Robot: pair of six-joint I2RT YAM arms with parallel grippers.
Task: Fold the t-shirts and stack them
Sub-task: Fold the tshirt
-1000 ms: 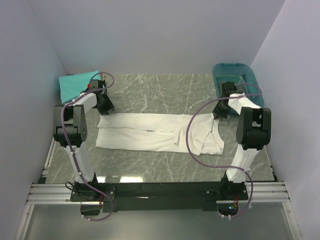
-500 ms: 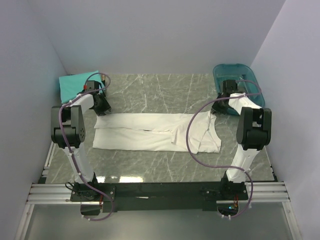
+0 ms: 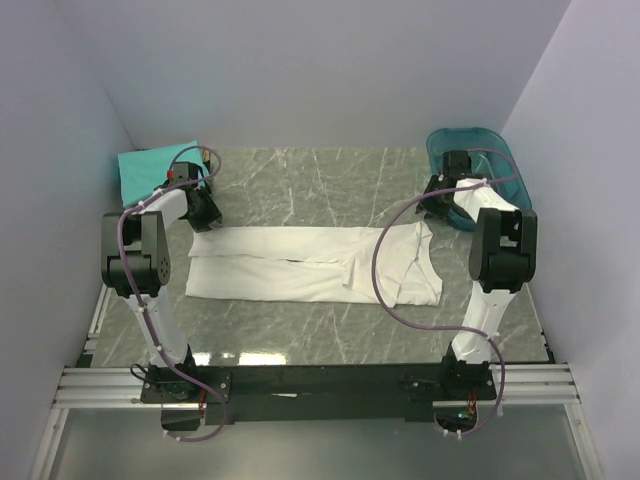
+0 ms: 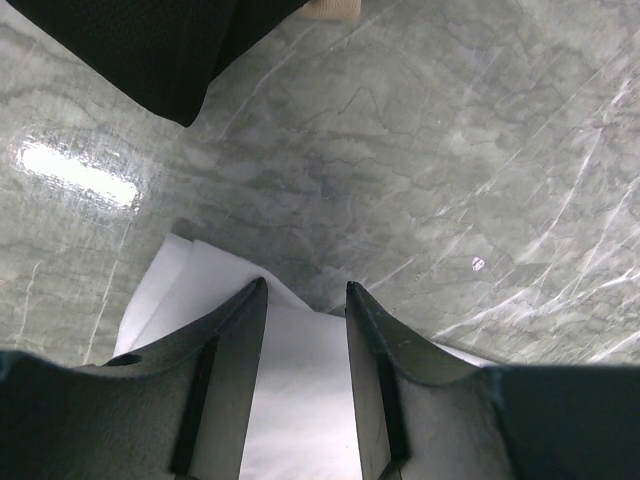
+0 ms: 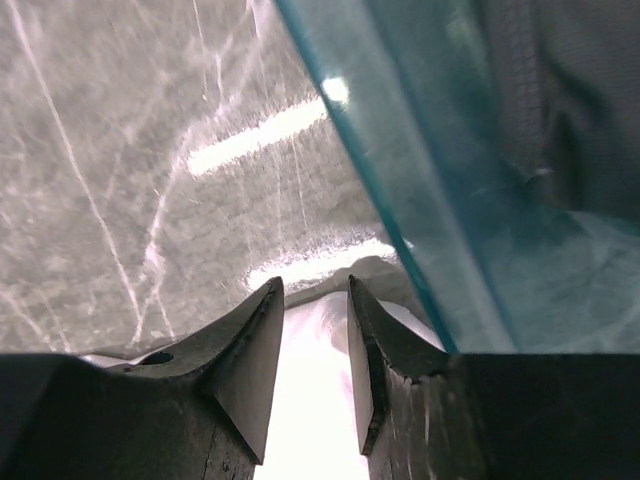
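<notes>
The white t-shirt (image 3: pixel 300 262) lies flat across the middle of the table as a long band, its bunched sleeve end at the right. My left gripper (image 3: pixel 205 212) hangs over the shirt's far left corner. In the left wrist view the left gripper (image 4: pixel 305 288) is open, with white cloth (image 4: pixel 300 400) flat beneath the jaws. My right gripper (image 3: pixel 437 205) hovers at the shirt's far right corner, beside the tub. In the right wrist view the right gripper (image 5: pixel 315 283) is open above the white cloth (image 5: pixel 315 400). A teal t-shirt (image 3: pixel 145 170) lies folded at the back left.
The translucent teal tub (image 3: pixel 490 160) stands at the back right, its wall (image 5: pixel 450 150) close to my right fingers, with something dark showing through it. A dark cloth-like shape (image 4: pixel 150 50) lies beyond my left gripper. White walls enclose the table.
My right gripper has opened, let go of the shirt's right edge and drawn back toward the tub. The shirt shifted slightly left and now lies flatter. The left gripper stayed open.
</notes>
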